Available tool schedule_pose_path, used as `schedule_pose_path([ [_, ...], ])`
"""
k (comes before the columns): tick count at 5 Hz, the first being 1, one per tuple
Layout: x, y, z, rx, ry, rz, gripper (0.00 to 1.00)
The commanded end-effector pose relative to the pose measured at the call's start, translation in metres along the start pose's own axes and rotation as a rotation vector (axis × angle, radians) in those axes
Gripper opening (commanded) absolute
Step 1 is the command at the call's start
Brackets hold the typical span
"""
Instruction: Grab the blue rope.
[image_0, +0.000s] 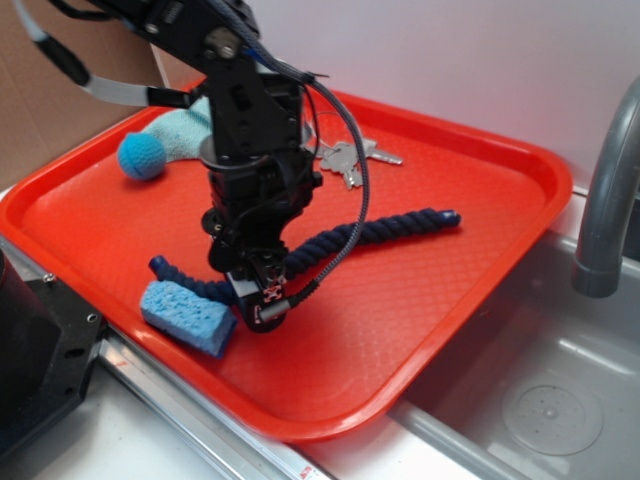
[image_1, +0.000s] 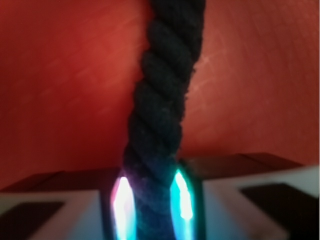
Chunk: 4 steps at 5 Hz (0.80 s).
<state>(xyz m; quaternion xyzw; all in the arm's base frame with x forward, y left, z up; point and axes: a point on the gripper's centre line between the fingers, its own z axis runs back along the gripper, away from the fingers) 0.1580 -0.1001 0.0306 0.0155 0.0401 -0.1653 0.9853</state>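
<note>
The blue rope (image_0: 385, 229) is a dark navy twisted cord lying wavy across the red tray (image_0: 440, 180), from its capped end at the right to its other end near the sponge. My gripper (image_0: 262, 297) is down on the rope's left part, just right of the sponge. In the wrist view the rope (image_1: 162, 100) runs straight up from between my two glowing pads (image_1: 122, 205), which press on both its sides. The gripper (image_1: 151, 207) is shut on the rope. The rope still rests on the tray.
A light blue sponge (image_0: 187, 315) lies on the tray just left of my gripper. A small blue crocheted ball (image_0: 142, 156) and a pale teal cloth (image_0: 185, 130) lie at the tray's back left, keys (image_0: 350, 158) at the back. A sink (image_0: 540, 390) with a grey faucet (image_0: 605, 200) is to the right.
</note>
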Motion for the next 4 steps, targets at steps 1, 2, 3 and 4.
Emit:
schedule_pose_path([
  [1, 0.024, 0.023, 0.082, 0.099, -0.141, 0.260, 0.00],
  [2, 0.058, 0.053, 0.135, 0.092, -0.147, 0.511, 0.00],
  [3, 0.075, 0.079, 0.187, 0.052, -0.158, 0.647, 0.00],
  [4, 0.074, 0.085, 0.193, 0.063, -0.150, 0.675, 0.00],
])
